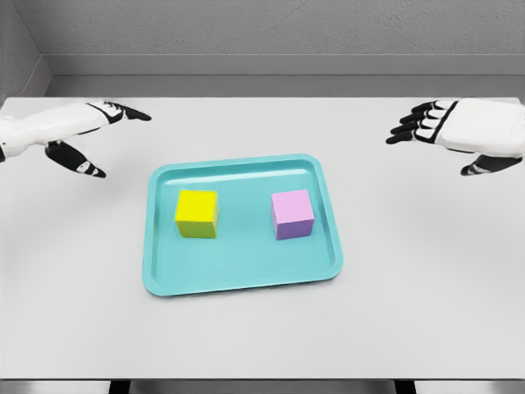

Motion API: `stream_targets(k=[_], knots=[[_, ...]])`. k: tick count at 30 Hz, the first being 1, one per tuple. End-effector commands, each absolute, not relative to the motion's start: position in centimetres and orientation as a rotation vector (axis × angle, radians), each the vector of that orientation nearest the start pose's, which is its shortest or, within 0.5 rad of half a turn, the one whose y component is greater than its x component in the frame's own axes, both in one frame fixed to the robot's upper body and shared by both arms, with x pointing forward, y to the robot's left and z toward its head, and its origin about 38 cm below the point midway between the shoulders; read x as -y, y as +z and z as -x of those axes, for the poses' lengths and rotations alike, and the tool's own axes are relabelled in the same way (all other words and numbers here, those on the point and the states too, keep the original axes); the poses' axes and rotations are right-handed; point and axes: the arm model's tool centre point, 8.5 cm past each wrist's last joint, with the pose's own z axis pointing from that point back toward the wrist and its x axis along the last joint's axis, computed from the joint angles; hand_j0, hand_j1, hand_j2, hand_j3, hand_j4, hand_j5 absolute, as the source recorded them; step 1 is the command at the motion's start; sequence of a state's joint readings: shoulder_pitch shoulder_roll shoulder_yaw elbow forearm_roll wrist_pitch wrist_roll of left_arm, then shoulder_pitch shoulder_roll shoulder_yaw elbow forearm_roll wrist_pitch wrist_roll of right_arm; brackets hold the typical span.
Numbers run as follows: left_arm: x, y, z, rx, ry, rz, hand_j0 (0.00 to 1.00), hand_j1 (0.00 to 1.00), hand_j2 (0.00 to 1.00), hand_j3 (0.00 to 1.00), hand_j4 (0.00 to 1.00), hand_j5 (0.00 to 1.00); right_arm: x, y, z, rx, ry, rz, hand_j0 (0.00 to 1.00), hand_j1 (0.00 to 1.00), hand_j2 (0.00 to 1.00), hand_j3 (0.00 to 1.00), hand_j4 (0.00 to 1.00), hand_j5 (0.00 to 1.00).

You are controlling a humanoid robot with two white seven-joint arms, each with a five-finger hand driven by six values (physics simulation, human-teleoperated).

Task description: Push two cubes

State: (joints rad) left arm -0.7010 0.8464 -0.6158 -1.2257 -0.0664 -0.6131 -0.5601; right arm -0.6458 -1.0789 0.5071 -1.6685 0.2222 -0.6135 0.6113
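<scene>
The yellow cube (pixel 197 213) and purple cube (pixel 293 214) sit apart inside the teal tray (pixel 244 279), likely light, rigid and easy to slide if pushed low on a flat side, while the left robot hand (pixel 82 135) and right robot hand (pixel 447 131) hover open, empty, well away over the surface (pixel 426 312).
</scene>
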Motion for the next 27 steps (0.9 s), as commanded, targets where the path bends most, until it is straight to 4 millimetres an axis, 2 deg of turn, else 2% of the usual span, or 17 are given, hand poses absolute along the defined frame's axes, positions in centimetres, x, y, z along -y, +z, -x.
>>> stream_targets(k=[1, 3, 4, 5, 6, 7, 8, 9, 10, 12, 13, 16, 20, 23, 27], knots=[[-36.7, 22.4, -45.3, 1.444, -1.765, -0.243, 1.0, 1.0, 1.0, 1.0, 1.0, 1.0, 33.6, 30.4, -39.3, -1.92, -3.0, -0.662, 1.0, 1.0, 1.0, 1.0, 1.0, 1.0], [-36.9, 23.1, -45.3, 1.446, -1.77, -0.258, 1.0, 1.0, 1.0, 1.0, 1.0, 1.0, 33.5, 30.5, -39.2, -1.919, -2.996, -0.662, 1.0, 1.0, 1.0, 1.0, 1.0, 1.0], [-36.4, 23.5, -45.5, 1.441, -1.799, -0.261, 1.0, 1.0, 1.0, 1.0, 1.0, 1.0, 33.5, 30.6, -39.3, -1.919, -2.994, -0.664, 1.0, 1.0, 1.0, 1.0, 1.0, 1.0], [-35.7, 23.0, -45.7, 1.394, -1.86, -0.263, 0.88, 0.88, 0.88, 0.88, 0.88, 0.88, 33.5, 30.6, -39.3, -1.919, -2.993, -0.666, 1.0, 1.0, 1.0, 1.0, 1.0, 1.0], [-35.7, 22.8, -45.7, 1.332, -1.927, -0.302, 0.57, 0.57, 0.57, 0.57, 0.57, 0.57, 33.5, 30.7, -39.3, -1.919, -2.991, -0.668, 1.0, 1.0, 1.0, 1.0, 1.0, 1.0], [-35.5, 21.8, -45.7, 1.268, -1.987, -0.316, 0.44, 0.44, 0.44, 0.44, 0.44, 0.44, 33.4, 30.6, -39.2, -1.917, -2.993, -0.66, 1.0, 1.0, 1.0, 1.0, 1.0, 1.0], [-35.0, 22.1, -45.9, 1.236, -2.033, -0.328, 0.42, 0.42, 0.42, 0.42, 0.42, 0.42, 33.4, 30.1, -39.1, -1.899, -3.014, -0.641, 0.71, 0.71, 0.71, 0.71, 0.71, 0.71], [-34.3, 22.2, -45.9, 1.25, -2.046, -0.323, 0.42, 0.42, 0.42, 0.42, 0.42, 0.42, 33.3, 29.6, -39.0, -1.884, -3.031, -0.618, 0.37, 0.37, 0.37, 0.37, 0.37, 0.37], [-33.9, 22.5, -46.0, 1.266, -2.051, -0.323, 0.42, 0.42, 0.42, 0.42, 0.42, 0.42, 33.1, 28.7, -38.9, -1.862, -3.056, -0.58, 0.32, 0.32, 0.32, 0.32, 0.32, 0.32], [-31.1, 22.1, -45.3, 1.29, -2.125, -0.271, 0.42, 0.42, 0.42, 0.42, 0.42, 0.42, 31.9, 27.0, -38.3, -1.73, -3.095, -0.535, 0.14, 0.14, 0.14, 0.14, 0.14, 0.14], [-30.1, 22.1, -44.7, 1.301, -2.159, -0.251, 0.42, 0.42, 0.42, 0.42, 0.42, 0.42, 31.8, 26.5, -38.2, -1.713, -3.106, -0.523, 0.08, 0.08, 0.08, 0.08, 0.08, 0.08], [-28.9, 20.8, -44.4, 1.289, -2.185, -0.205, 0.42, 0.42, 0.42, 0.42, 0.42, 0.42, 31.0, 25.0, -38.2, -1.623, -3.123, -0.523, 0.08, 0.08, 0.08, 0.08, 0.08, 0.08], [-29.0, 20.3, -44.2, 1.274, -2.191, -0.193, 0.42, 0.42, 0.42, 0.42, 0.42, 0.42, 28.8, 23.6, -38.3, -1.61, -3.104, -0.443, 0.08, 0.08, 0.08, 0.08, 0.08, 0.08], [-29.0, 20.0, -44.1, 1.26, -2.2, -0.198, 0.41, 0.41, 0.41, 0.41, 0.41, 0.41, 26.3, 23.4, -38.9, -1.53, -3.062, -0.416, 0.08, 0.08, 0.08, 0.08, 0.08, 0.08], [-28.4, 19.7, -43.8, 1.258, -2.221, -0.181, 0.41, 0.41, 0.41, 0.41, 0.41, 0.41, 24.7, 23.0, -39.0, -1.505, -3.043, -0.373, 0.08, 0.08, 0.08, 0.08, 0.08, 0.08]])
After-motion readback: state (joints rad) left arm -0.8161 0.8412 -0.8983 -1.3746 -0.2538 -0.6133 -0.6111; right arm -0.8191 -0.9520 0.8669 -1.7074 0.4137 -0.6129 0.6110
